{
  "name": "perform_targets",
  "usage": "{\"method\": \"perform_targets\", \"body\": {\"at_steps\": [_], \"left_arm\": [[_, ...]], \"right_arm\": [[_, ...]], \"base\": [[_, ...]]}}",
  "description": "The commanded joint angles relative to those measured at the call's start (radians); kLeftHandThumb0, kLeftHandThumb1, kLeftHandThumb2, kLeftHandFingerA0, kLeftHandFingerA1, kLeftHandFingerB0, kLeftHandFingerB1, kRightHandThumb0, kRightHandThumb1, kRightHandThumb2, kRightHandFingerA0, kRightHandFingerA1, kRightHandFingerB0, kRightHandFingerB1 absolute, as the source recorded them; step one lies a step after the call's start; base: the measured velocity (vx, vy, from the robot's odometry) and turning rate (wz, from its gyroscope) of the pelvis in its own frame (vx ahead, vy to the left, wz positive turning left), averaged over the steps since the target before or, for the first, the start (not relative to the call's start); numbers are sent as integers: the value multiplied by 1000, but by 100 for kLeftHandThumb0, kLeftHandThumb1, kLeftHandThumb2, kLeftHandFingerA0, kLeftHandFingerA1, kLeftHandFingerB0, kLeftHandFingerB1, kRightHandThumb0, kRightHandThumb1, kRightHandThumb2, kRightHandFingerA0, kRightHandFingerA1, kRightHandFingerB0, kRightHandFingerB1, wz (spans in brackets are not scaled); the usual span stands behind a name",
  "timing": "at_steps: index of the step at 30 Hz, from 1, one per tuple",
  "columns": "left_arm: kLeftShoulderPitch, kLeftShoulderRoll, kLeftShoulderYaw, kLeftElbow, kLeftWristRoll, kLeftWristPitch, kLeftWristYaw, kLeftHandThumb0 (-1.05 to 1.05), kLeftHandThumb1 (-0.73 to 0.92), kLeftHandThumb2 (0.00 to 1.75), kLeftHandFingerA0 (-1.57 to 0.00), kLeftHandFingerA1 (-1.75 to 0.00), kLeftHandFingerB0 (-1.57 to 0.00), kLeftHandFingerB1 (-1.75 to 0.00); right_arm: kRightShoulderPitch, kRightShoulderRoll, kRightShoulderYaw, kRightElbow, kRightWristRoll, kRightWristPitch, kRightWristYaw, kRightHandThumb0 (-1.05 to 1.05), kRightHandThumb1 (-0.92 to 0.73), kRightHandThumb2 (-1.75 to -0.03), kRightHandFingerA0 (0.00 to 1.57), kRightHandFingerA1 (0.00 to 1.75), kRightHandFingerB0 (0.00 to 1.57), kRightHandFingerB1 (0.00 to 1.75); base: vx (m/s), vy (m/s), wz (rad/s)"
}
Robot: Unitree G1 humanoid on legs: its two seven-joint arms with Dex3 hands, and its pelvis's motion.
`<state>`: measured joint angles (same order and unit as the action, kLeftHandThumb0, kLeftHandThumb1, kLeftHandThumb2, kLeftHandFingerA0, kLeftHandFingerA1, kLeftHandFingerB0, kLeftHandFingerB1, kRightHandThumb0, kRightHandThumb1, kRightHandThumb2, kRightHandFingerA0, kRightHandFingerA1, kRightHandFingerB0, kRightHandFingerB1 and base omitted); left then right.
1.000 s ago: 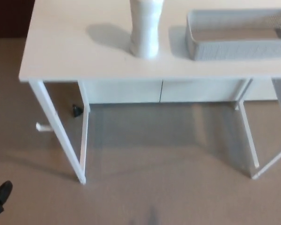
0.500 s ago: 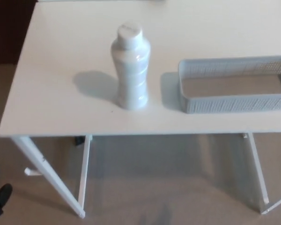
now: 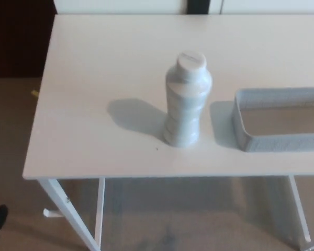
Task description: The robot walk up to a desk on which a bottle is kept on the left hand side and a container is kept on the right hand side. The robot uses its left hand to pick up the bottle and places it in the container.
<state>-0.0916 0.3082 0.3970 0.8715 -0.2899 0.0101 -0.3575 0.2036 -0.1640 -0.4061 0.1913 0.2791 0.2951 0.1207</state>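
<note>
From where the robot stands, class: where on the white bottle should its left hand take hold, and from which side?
Grip the bottle around its ribbed body, below the cap, probably coming in from the robot's left. It stands upright with bare desk on that side, while the mesh container sits close on its right. Only the left hand's fingers are in view.

A white desk (image 3: 94, 78) fills most of the view, its flat top pale and evenly lit, its near edge running across the lower part. White metal legs (image 3: 68, 214) slant down from the near left corner, and another leg (image 3: 299, 209) drops near the right edge. Beneath lies dull brown carpet (image 3: 15, 136). Past the far left corner the room goes dark (image 3: 15, 36). Beyond the far edge stands pale panelling (image 3: 120, 6) split by a dark gap.
</note>
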Motion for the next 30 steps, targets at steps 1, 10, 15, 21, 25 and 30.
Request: {"method": "perform_targets", "body": {"at_steps": [1, 10, 15, 21, 25, 30], "left_arm": [[0, -13, 38, -10, -13, 11, 118, -22, 45, 93, -33, -62, -8, -48], [29, -64, 139, -145, -71, -56, 198, -32, 56, 105, -1, -52, 0, -49], [146, -108, 138, -553, -139, -114, 71, -48, 52, 72, -6, -37, 0, -18], [278, -103, 26, -1059, -169, -110, -27, -53, 47, 72, -3, -30, -1, -14], [282, -59, -49, -1241, -147, -91, -59, -47, 52, 56, -2, -29, 0, -16], [168, -22, -183, -1277, -7, -43, -41, -60, 36, 77, -2, -33, -1, -14]], "right_arm": [[21, -14, -5, -7, -7, 3, -10, -25, -76, -62, 44, 49, 33, 41], [35, -15, 7, -9, -18, -11, -4, -25, -76, -62, 41, 48, 34, 42], [34, -28, 10, 0, -16, -12, 14, -24, -53, -95, 34, 59, 24, 53], [44, -23, 13, 19, -23, -25, 12, -24, -76, -62, 41, 47, 36, 42], [62, -22, 20, 11, -27, -34, 24, -25, -53, -95, 33, 59, 26, 54], [67, -25, 27, -6, -29, -22, 25, -24, -75, -61, 42, 48, 39, 44]], "base": [[0, 0, 0], [28, -15, 2], [0, 0, 0], [0, 0, 0], [0, 0, 0], [0, 0, 0]]}}
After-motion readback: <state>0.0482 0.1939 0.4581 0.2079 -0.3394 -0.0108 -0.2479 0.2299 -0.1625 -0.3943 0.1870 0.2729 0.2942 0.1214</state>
